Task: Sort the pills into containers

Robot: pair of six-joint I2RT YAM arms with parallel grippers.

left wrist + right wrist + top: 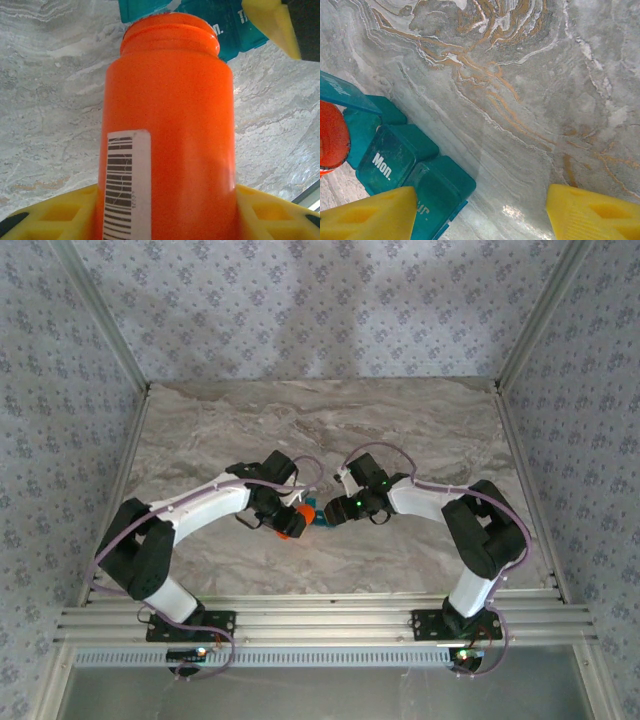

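Orange bottle (170, 125) at containers' (395, 160) edge; marble table (530, 90) open around.

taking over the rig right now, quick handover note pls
Left gripper: shut on the bottle, its neck at the strip.
Right gripper: open, holding nothing, low over the table, one finger above the strip's end.
Strip: on the table between the arms. The lid next to the bottle looks raised; the Mon. lid is shut.
Done: bottle in hand at the strip.
Left: no pills visible yet; pour and sort them.
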